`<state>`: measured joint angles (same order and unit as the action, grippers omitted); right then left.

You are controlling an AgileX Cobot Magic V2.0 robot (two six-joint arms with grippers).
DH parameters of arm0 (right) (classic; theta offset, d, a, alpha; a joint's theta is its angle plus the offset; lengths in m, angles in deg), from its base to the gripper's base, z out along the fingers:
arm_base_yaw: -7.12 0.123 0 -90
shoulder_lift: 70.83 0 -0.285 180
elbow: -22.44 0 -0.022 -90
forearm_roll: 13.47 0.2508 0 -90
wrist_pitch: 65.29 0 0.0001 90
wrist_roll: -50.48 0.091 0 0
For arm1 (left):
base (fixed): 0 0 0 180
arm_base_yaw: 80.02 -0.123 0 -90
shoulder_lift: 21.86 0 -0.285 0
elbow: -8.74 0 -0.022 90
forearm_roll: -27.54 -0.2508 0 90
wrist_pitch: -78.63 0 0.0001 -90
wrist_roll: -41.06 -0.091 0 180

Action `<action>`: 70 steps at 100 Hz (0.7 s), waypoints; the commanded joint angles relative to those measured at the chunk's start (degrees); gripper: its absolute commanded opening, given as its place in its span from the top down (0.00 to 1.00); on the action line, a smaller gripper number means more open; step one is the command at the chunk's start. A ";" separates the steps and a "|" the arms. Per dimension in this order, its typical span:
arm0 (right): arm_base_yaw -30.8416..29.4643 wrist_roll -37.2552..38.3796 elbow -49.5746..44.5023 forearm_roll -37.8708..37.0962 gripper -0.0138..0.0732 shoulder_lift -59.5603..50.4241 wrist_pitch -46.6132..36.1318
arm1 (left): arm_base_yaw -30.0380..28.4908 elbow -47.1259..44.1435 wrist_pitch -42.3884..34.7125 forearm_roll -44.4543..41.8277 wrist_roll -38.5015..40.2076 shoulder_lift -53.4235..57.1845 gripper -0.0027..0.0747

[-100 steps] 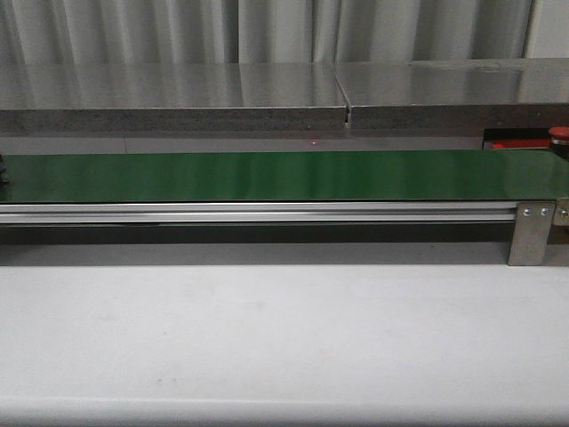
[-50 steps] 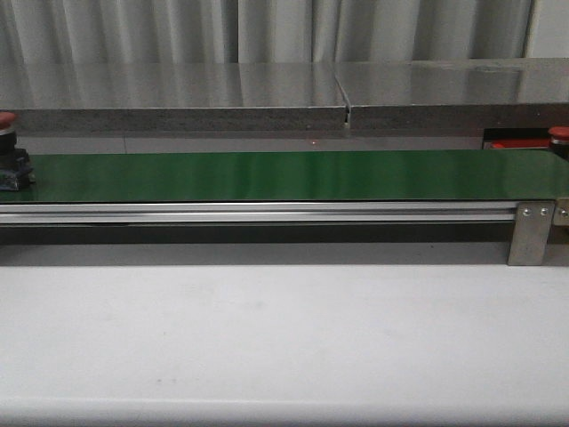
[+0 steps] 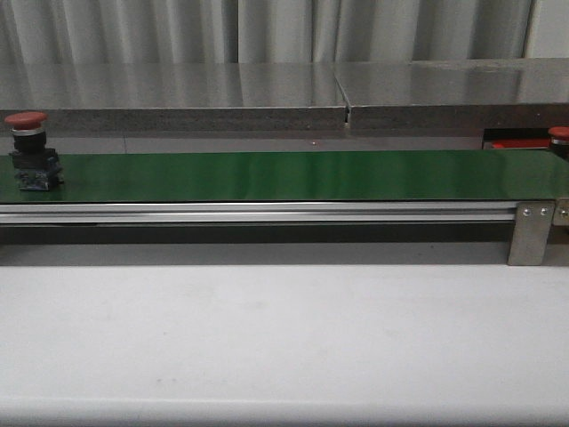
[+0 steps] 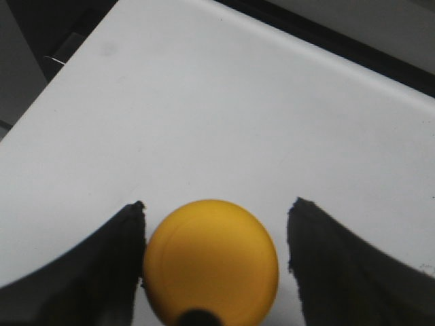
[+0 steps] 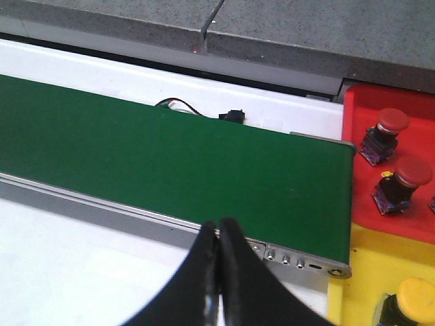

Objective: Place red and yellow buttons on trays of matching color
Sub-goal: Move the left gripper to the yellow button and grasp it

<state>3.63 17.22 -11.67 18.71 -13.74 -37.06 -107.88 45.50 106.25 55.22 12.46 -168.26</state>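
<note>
A red button (image 3: 27,151) with a dark base stands on the green belt (image 3: 284,175) at the far left. In the right wrist view the red tray (image 5: 360,109) holds two red buttons (image 5: 387,132), and the yellow tray (image 5: 360,272) below it holds a yellow button (image 5: 413,297). My right gripper (image 5: 219,224) is shut and empty, hovering by the belt's end. My left gripper (image 4: 217,204) hangs low over the white table with a yellow button (image 4: 211,261) between its fingers. One finger touches the cap, and a slim gap shows on the other side. Neither gripper appears in the front view.
A grey metal bracket (image 3: 532,233) with screws caps the belt's right end. A grey stone ledge (image 3: 284,98) runs behind the belt. The red tray's edge (image 3: 517,144) and a red button (image 3: 559,135) show at the far right. A black cable (image 5: 178,106) lies behind the belt.
The red button has ridden in on the belt from the left edge and moved right. Nothing else in the front view has shifted.
</note>
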 commanded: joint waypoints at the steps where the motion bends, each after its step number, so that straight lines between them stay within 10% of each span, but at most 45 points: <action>1: 0.07 -0.39 2.00 0.61 0.98 -0.49 -3.38 | -0.02 2.06 -3.58 0.97 -0.15 4.06 0.67; 22: 0.07 -0.39 2.00 0.61 0.98 -0.49 -3.38 | -0.02 2.06 -2.77 1.79 -0.15 4.70 0.99; 70: 0.07 -0.39 2.00 0.61 0.98 -0.49 -3.38 | 1.40 1.95 7.12 5.28 -0.15 19.04 0.99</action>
<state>3.63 17.22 -11.67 18.71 -13.74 -37.06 -107.59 45.50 113.24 58.13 12.24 -156.26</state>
